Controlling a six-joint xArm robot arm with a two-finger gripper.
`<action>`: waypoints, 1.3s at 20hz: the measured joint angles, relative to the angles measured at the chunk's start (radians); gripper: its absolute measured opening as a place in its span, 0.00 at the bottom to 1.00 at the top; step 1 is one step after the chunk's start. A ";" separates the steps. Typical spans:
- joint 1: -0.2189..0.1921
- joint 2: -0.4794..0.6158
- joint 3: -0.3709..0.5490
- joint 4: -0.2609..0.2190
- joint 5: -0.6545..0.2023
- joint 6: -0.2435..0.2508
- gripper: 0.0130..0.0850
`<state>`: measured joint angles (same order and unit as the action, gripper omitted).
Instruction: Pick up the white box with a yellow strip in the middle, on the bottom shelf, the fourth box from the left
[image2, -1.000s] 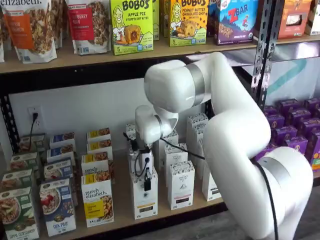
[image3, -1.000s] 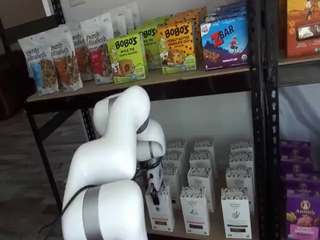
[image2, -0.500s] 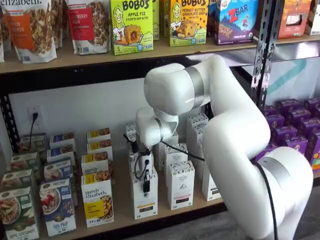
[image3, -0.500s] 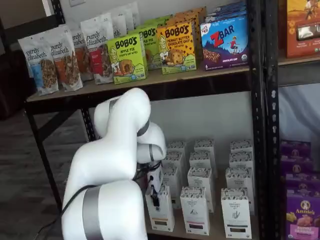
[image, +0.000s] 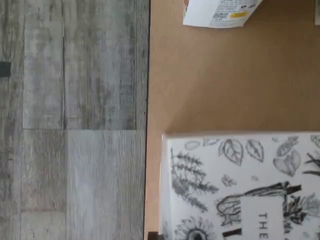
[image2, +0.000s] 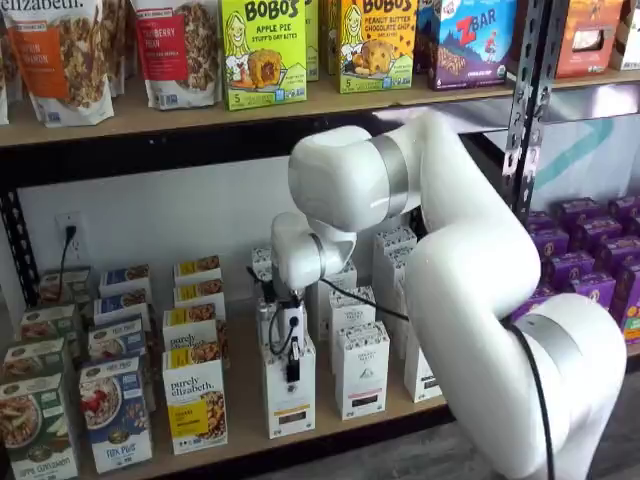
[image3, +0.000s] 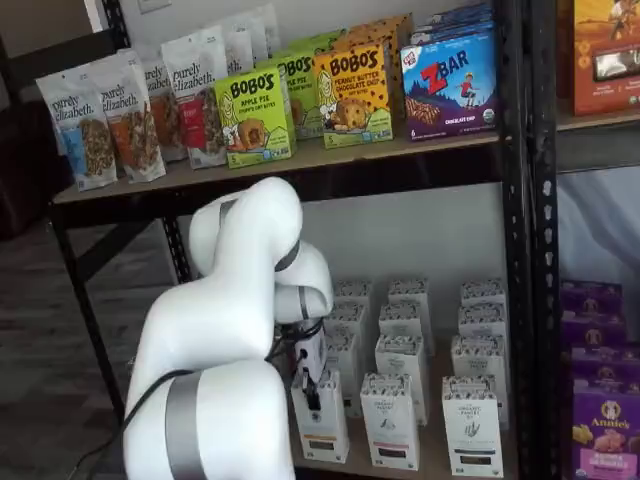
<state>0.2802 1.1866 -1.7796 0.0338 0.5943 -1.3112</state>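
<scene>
One black finger of the gripper (image2: 292, 368) shows side-on over the white box (image2: 290, 395), so its opening cannot be told. That box stands at the front edge of the bottom shelf (image2: 240, 415). The wrist view shows the leaf-drawn carton top (image: 240, 185).

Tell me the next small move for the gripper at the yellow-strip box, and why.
Probably a short straight lift. In both shelf views the gripper sits on top of the white box at the front of the bottom shelf, fingers apparently closed on it, with neighbouring cartons close on one side. Rising before pulling out should avoid knocking them.
</scene>
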 joint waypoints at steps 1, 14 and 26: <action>0.000 0.001 -0.003 -0.001 0.005 0.001 0.72; -0.002 -0.014 0.009 -0.006 0.023 0.004 0.50; 0.017 -0.112 0.151 -0.029 -0.004 0.041 0.50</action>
<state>0.2975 1.0747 -1.6287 0.0046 0.5900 -1.2701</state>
